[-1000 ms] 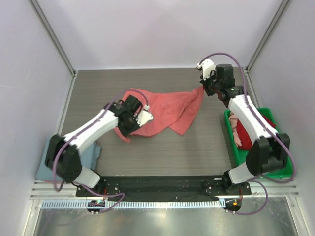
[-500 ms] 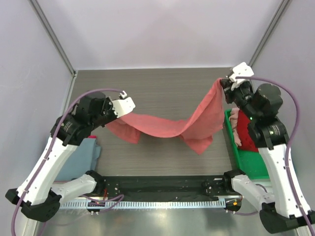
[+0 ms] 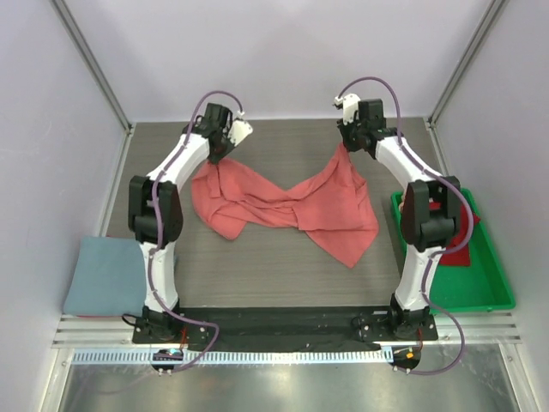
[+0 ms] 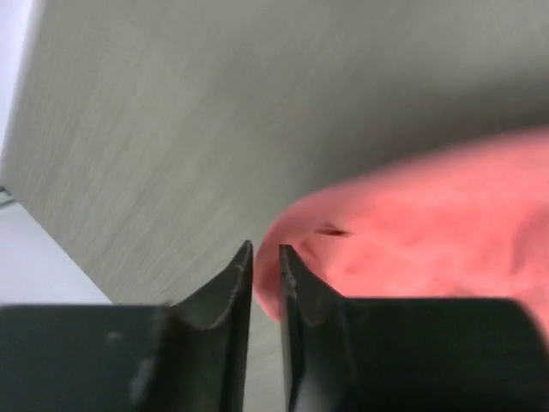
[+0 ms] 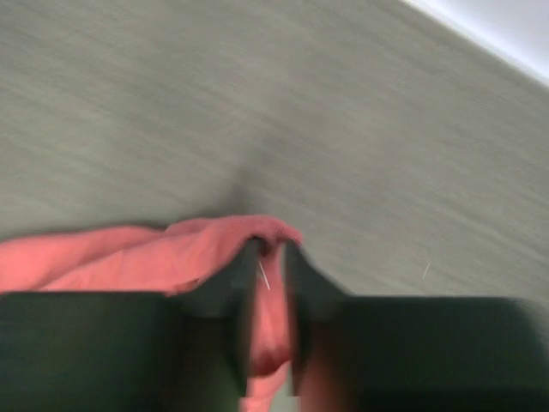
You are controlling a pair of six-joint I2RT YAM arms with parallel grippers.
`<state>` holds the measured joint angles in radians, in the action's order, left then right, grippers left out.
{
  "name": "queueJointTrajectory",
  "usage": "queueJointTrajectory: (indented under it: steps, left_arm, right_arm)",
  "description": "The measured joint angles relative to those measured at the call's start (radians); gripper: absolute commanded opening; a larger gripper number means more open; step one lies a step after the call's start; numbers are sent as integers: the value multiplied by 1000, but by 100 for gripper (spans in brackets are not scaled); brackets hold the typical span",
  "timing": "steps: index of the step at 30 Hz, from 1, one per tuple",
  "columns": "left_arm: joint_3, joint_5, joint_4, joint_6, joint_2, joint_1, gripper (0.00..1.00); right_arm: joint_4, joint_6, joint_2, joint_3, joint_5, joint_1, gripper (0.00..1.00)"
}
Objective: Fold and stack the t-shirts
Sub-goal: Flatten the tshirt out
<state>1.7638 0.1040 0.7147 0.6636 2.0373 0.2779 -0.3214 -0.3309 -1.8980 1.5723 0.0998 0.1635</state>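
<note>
A coral-red t-shirt [image 3: 287, 204] lies crumpled and twisted across the middle of the table. My left gripper [image 3: 216, 157] is at its far left corner, fingers almost together on the cloth's edge [image 4: 412, 223]. My right gripper [image 3: 346, 148] is at its far right corner, just opening around a fold of the shirt [image 5: 171, 253] that bulges between the fingers. Both grippers are low, near the table's back edge. A folded blue t-shirt [image 3: 107, 275] lies at the near left.
A green bin [image 3: 493, 287] at the right holds more red and pale clothes [image 3: 463, 230]. Grey walls and metal posts close in the back and sides. The black arm-base rail runs along the near edge.
Both arms swung from raised and spread apart to the far side of the table. The shirt, which hung stretched between them, now lies on the table.
</note>
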Motion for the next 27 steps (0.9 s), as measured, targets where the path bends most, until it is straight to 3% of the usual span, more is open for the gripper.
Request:
queueJointTrajectory:
  steps: [2, 6, 8, 10, 14, 17, 20, 27]
  left_arm:
    - [117, 27, -10, -54, 76, 0, 38]
    - [216, 71, -46, -163, 69, 0, 55]
    - [203, 81, -53, -208, 15, 0, 61]
    - [146, 87, -63, -241, -72, 0, 63]
    - [8, 72, -51, -267, -252, 0, 61]
    - [-66, 59, -36, -269, -321, 0, 60]
    - [-111, 48, -23, -272, -325, 1, 59]
    - [-171, 13, 35, -291, -311, 2, 59]
  right_arm:
    - [3, 6, -81, 84, -34, 0, 54]
    - [8, 1, -54, 111, -79, -13, 57]
    - [-10, -55, 41, 60, -2, -42, 55]
    - [-31, -146, 182, -49, 88, -79, 54]
    - [-179, -501, 570, -356, 230, -134, 51]
    - [-283, -781, 757, -541, 300, -108, 49]
    - [-379, -983, 790, -639, 341, -98, 47]
    - [-470, -1249, 652, -715, 357, -96, 47]
